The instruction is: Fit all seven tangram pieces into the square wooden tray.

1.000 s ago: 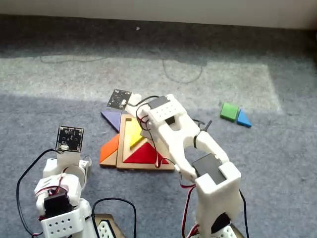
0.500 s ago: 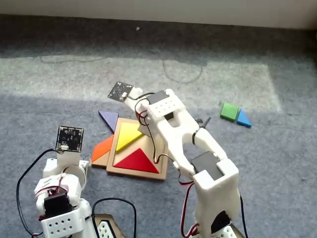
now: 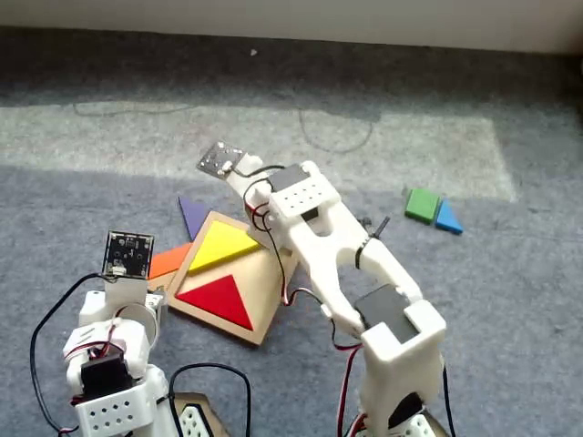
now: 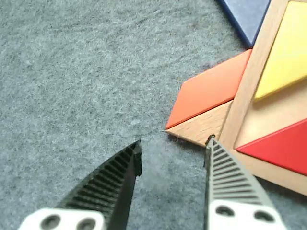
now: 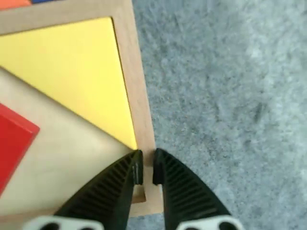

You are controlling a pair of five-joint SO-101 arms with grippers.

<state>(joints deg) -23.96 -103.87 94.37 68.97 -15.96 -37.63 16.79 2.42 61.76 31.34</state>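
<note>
Pinching the wooden tray (image 5: 136, 96) rim, right gripper (image 5: 145, 167) is clamped tight, likely to swivel it; left gripper (image 4: 173, 146) hangs open by orange tangram piece (image 4: 211, 93).

Seven tangram pieces can be counted: five triangles, namely the yellow triangle (image 3: 223, 246), red triangle (image 3: 219, 299), purple triangle, blue triangle and plain wood-coloured triangle, plus one orange piece (image 3: 164, 261) and one green square (image 3: 421, 204). There is one wooden tray (image 3: 262, 289). Two claws are visible, the left claw (image 4: 173, 142) and the right claw (image 5: 145, 158).
</note>
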